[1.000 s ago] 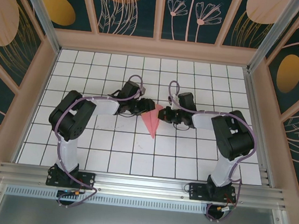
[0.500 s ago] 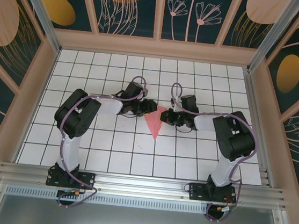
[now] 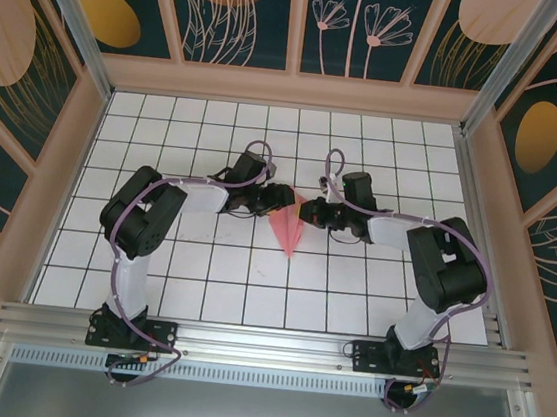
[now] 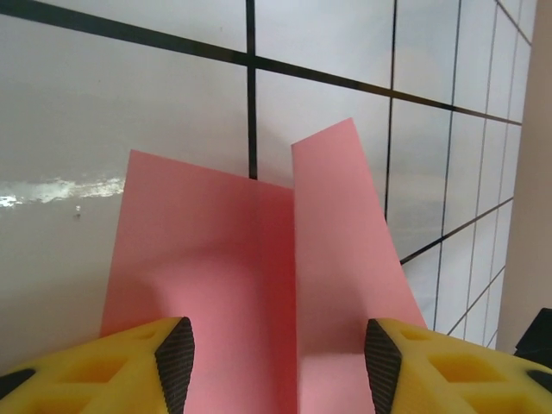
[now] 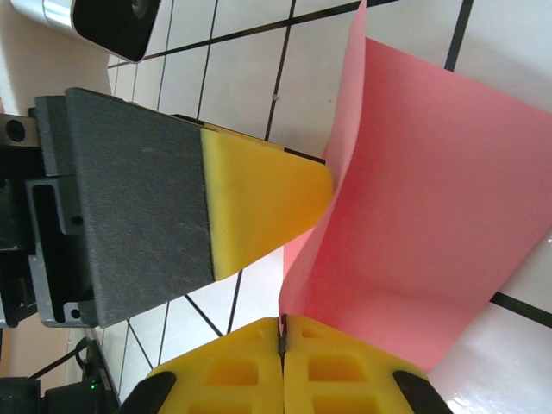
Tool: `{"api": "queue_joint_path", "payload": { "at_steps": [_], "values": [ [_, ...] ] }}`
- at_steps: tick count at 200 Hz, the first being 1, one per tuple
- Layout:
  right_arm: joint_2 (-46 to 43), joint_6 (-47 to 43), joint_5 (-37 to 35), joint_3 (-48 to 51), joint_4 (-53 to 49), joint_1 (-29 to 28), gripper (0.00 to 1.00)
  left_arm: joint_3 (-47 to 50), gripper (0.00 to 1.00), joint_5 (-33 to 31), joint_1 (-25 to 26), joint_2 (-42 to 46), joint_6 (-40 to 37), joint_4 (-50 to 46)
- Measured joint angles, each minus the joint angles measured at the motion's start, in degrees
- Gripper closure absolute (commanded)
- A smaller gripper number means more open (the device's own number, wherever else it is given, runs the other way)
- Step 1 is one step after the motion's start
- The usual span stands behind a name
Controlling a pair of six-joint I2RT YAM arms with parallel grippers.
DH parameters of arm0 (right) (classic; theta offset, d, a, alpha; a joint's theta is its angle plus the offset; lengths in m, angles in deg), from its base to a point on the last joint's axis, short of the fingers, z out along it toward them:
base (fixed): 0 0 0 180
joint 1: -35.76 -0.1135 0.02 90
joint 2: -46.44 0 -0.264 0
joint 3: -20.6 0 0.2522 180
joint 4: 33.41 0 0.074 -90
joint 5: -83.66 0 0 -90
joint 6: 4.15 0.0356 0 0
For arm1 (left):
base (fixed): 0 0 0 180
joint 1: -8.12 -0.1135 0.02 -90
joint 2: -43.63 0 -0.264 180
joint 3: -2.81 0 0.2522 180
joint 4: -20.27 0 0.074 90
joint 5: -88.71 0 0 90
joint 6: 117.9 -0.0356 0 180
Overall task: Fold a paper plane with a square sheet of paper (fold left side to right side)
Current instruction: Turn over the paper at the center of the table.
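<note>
Bright, even light, soft shadows, a pale glare streak on the table [image 4: 86, 112].

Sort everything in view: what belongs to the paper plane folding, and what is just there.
Part of the job:
pink paper, creased into a pointed shape
left gripper, jaws apart either side of the paper
right gripper, jaws shut on the paper's edge

Just there:
white gridded table
patterned walls
metal rail at the near edge
</note>
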Motion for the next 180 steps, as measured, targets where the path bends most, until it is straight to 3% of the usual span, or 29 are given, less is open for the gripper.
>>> {"api": "queue_joint_path", "payload": {
  "at_steps": [107, 180],
  "values": [
    [-7.4, 2.6, 7.0, 5.3, 5.6, 4.8, 0.93, 3.7, 0.29, -0.6, -1.0, 16.6, 2.4, 2.5],
    [-15.0, 9.0, 14.4, 6.6, 12.7, 6.6, 0.92, 5.4, 0.32, 3.9, -1.3, 17.8, 6.5, 10.5]
  ]
}}
